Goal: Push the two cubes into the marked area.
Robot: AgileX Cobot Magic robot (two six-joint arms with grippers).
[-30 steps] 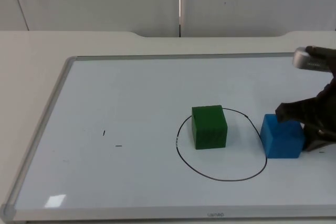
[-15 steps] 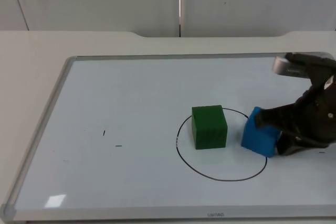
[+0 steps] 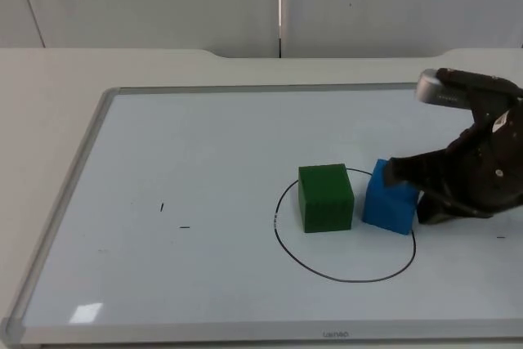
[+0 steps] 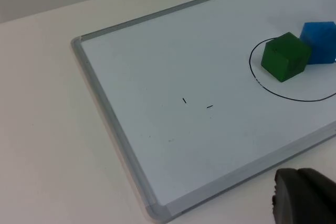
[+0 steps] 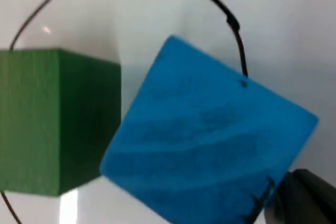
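Blue cube [image 3: 391, 198]: right of centre, inside the drawn circle [image 3: 343, 276], beside the green cube [image 3: 326, 197].
Right pincer [image 3: 409, 194]: touching the blue cube's right side; fingers shut.
Left pincer [image 4: 304, 203]: waits; fingers shut.

A whiteboard [image 3: 204, 145] lies flat on the table [image 3: 49, 87], and a drawn ring [image 3: 343, 278] sits on its right half, toward the near edge. Inside the ring's left part stands one cube [image 3: 325, 197]; the second cube [image 3: 391, 199] stands just to its right, turned at an angle, within the ring's right side. The right gripper [image 3: 406, 194] is against that second cube's right side, while two small pen marks [image 3: 172, 217] lie well to the left of the ring.
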